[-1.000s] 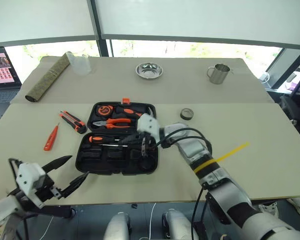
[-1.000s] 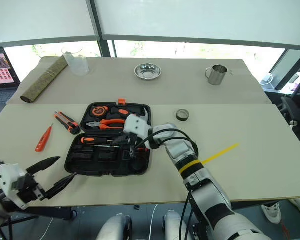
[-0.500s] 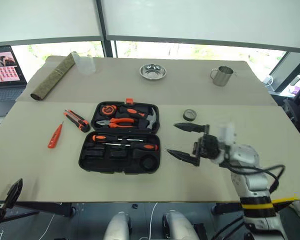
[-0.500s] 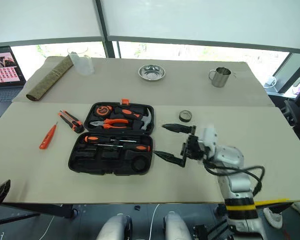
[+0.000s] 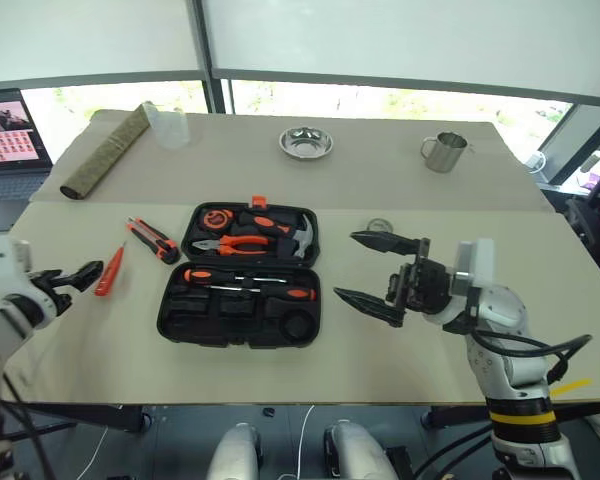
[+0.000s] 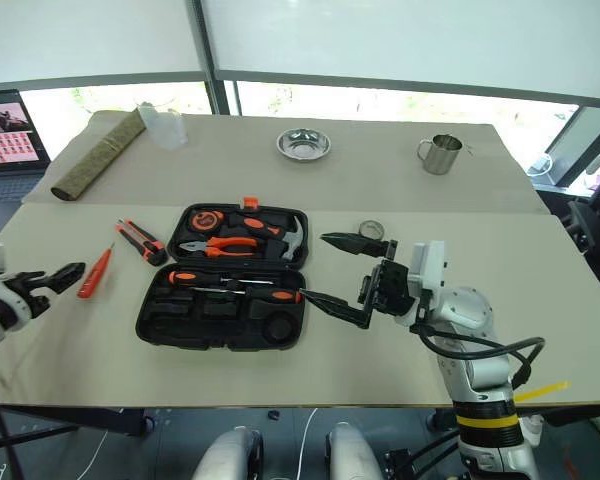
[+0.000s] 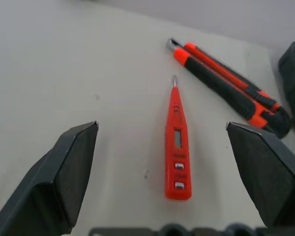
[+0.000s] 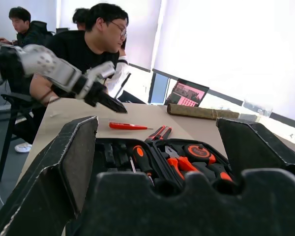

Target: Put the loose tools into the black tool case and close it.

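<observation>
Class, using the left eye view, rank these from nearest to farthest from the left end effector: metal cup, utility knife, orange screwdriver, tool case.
1. Orange screwdriver, just beside the left end effector.
2. Utility knife, slightly beyond.
3. Tool case, table centre.
4. Metal cup, far right corner.

No readable text, labels or numbers showing anywhere; small grey display window on the all-orange plastic screwdriver (image 7: pixel 177 142) is showing nothing legible.

Black tool case (image 5: pixel 239 316) lies open — orange screwdriver (image 5: pixel 107 271) and utility knife (image 5: pixel 150 241) beside it.
</observation>
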`<state>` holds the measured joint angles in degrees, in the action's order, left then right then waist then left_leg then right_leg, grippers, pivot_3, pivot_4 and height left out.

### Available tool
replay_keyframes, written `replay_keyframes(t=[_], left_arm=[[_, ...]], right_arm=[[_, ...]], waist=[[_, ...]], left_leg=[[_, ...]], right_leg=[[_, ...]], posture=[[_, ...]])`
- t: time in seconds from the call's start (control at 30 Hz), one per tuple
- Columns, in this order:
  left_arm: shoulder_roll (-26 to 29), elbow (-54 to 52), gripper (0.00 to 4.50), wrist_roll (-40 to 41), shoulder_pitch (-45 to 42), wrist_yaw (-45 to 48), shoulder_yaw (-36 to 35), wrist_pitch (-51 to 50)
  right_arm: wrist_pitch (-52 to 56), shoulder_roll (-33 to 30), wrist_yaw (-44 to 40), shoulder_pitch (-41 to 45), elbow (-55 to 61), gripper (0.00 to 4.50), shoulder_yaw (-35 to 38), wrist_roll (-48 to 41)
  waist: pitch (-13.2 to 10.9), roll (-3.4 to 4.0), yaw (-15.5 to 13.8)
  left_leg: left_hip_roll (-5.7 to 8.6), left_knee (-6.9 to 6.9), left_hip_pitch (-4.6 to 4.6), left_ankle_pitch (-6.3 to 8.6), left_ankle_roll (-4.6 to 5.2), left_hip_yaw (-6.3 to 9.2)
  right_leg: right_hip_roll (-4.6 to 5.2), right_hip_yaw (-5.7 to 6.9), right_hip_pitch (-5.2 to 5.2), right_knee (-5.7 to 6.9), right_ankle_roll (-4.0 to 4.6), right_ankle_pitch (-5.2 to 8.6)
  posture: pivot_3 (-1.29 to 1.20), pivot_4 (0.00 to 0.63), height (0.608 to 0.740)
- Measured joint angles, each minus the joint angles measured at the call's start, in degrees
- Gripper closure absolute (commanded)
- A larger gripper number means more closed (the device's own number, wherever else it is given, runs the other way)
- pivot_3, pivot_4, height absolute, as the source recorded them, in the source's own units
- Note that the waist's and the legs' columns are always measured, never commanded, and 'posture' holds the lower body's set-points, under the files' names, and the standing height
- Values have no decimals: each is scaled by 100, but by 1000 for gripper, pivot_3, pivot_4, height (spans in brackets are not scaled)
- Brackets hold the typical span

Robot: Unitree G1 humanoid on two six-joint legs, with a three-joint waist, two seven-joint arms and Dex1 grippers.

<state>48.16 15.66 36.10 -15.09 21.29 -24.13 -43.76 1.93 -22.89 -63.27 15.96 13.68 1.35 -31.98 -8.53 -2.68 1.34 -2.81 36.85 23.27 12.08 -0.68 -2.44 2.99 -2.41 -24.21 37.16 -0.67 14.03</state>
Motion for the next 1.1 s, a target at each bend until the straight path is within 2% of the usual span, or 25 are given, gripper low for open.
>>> replay_keyframes(t=[0.07, 0.17, 0.33, 0.47, 0.6, 0.7, 0.77, 0.87, 0.97, 1.1], left_arm=[[8, 410, 0, -289, -378, 80, 303, -23], [54, 848, 733, -644, -786, 240, 570, 38], [101, 1006, 2721, -941, -870, 609, 721, 127], [111, 974, 4028, -948, -725, 865, 620, 170], [115, 984, 4027, -935, -511, 1373, 481, 476], [124, 1053, 4027, -944, -389, 2095, 460, 1278], [125, 977, 4027, -864, -368, 2660, 303, 1756], [153, 225, 4027, -394, -271, 4169, 68, 2649], [597, -321, 4027, -696, -256, 5260, 616, 3432], [613, -497, 4027, -1217, -335, 6077, 1556, 4099]], right_arm=[[37, 14, 37, 101, -6, 35, -68, -23], [80, 40, 155, 189, 9, 0, -105, -25], [105, 44, 314, 187, 60, 0, -121, -25], [105, 30, 366, 159, 103, 0, -122, -26], [105, -91, 345, 101, 106, 0, -117, -30], [110, -277, 248, 99, 110, 0, -102, -44], [129, -375, 202, 84, 153, 0, -91, -76], [312, -773, 45, -85, 324, 0, -26, -165], [795, -1202, -16, -226, 617, 0, 31, -459], [1346, -1740, -124, -401, 952, 0, -5, -535]], waist=[[0, -1, 3], [0, 1, -38], [0, 1, -63], [0, 1, -69], [0, 1, -63], [-1, -3, -72], [-2, -4, -76], [-3, -7, -103], [-4, 7, -102], [-4, 17, -103]], left_leg=[[-2, 0, 6, 2, -3, 4], [-1, 0, 0, 2, -3, 4], [2, 1, 1, 1, -3, 2], [7, 2, 0, 2, -3, -1], [7, 3, 1, 1, -3, -1], [6, 5, 9, 1, -3, 1], [6, 7, 11, 1, -3, 0], [7, 10, 20, 2, -3, -1], [12, 8, 11, 2, -2, -11], [5, 10, 9, 3, 0, -16]], right_leg=[[-4, 0, -4, 3, 1, 0], [-4, 2, 0, 4, 1, 0], [3, 1, 2, 4, 0, 0], [9, 1, 3, 3, -1, 1], [9, 1, 2, 4, -1, 1], [9, 6, 0, 3, -1, 1], [10, 6, -1, 1, -1, 0], [16, 10, -2, -6, -1, 1], [19, 1, 4, -7, -3, 1], [7, -3, 4, -5, -5, 4]], posture=[[0, 150, 740], [0, 150, 740], [0, 150, 740], [0, 150, 740], [0, 150, 740], [0, 150, 740], [0, 150, 740], [0, 150, 740], [0, 150, 740], [0, 150, 740]])
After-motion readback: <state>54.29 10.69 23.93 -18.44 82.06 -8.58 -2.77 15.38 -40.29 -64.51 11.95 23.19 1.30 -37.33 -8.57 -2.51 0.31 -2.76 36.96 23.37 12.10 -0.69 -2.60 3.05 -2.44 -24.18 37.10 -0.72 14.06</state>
